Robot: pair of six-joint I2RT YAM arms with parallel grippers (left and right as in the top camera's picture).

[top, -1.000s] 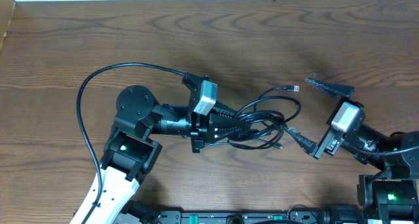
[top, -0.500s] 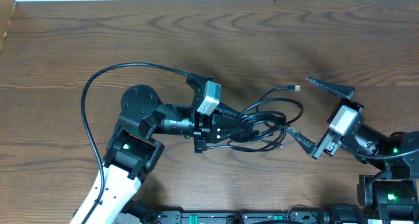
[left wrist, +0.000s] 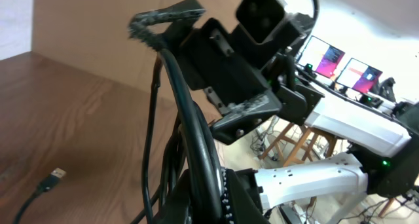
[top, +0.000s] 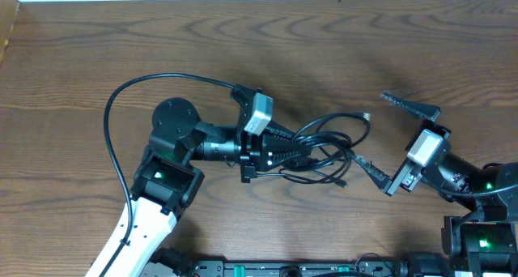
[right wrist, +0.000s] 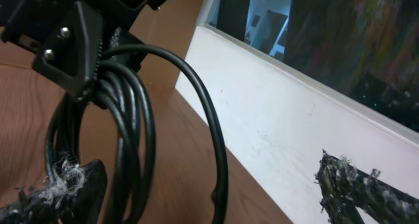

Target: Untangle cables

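My left gripper (top: 303, 155) is clamped tight on the cables (top: 344, 139), a tangled bunch of thin black loops held up well above the table (top: 364, 50), with small plug ends poking out. My right gripper (top: 392, 139) gapes wide and empty, just beside the bunch's right end.

The left arm (top: 162, 184) rises from the near edge on a white link, bends at a round black joint and runs its wrist level toward the right arm (top: 465, 180). At its end the left gripper (top: 301, 155) is pinched tight on the cables (top: 333, 151). Facing it, well ahead of those tips, the right gripper (top: 368, 126) stands spread wide and holds nothing. One finger (top: 409, 107) angles off to the far side, the other to the near side.
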